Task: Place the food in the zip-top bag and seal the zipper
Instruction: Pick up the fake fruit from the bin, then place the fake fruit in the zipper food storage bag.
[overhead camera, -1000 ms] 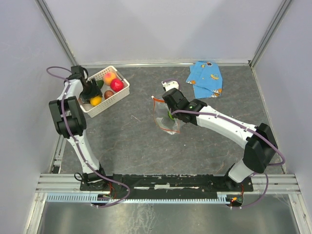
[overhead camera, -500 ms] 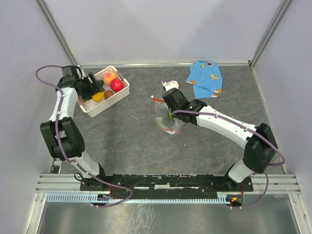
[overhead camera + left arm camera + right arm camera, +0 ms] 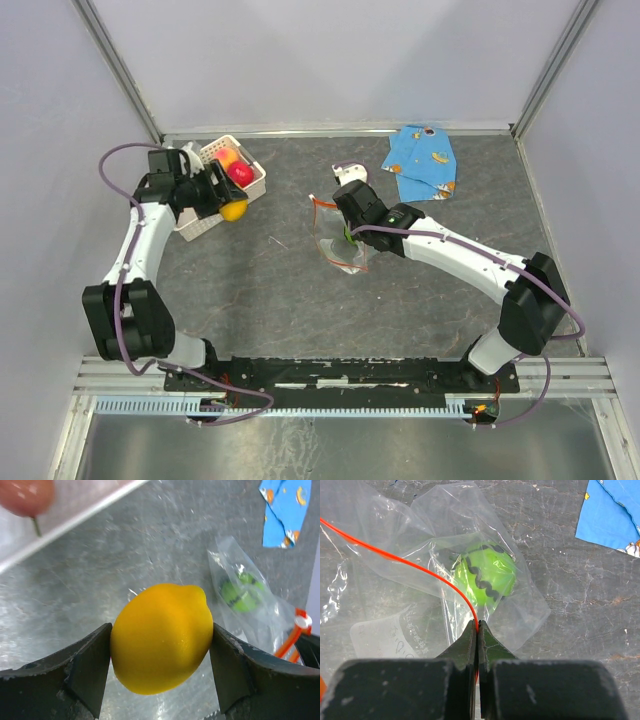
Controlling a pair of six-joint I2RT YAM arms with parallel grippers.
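My left gripper [image 3: 161,645] is shut on a yellow fruit [image 3: 161,637], holding it above the table just right of the basket [image 3: 233,210]. The clear zip-top bag [image 3: 395,565] lies crumpled on the table at the centre [image 3: 338,252]. A bright green striped fruit [image 3: 485,575] sits inside it. My right gripper [image 3: 478,627] is shut on the bag's red-orange zipper [image 3: 410,562], holding that edge up. A red fruit [image 3: 240,174] and a peach-pink one [image 3: 228,158] lie in the basket; the rest of the food is hidden.
The white lattice basket [image 3: 254,170] stands at the far left, partly under my left arm. A blue patterned cloth [image 3: 422,162] lies at the far right. The small white piece just beyond the bag is part of my right arm. Walls enclose the table on three sides.
My left gripper has lifted the yellow fruit out of the basket and swung right, past the basket's near edge. The right arm and the bag have stayed put.
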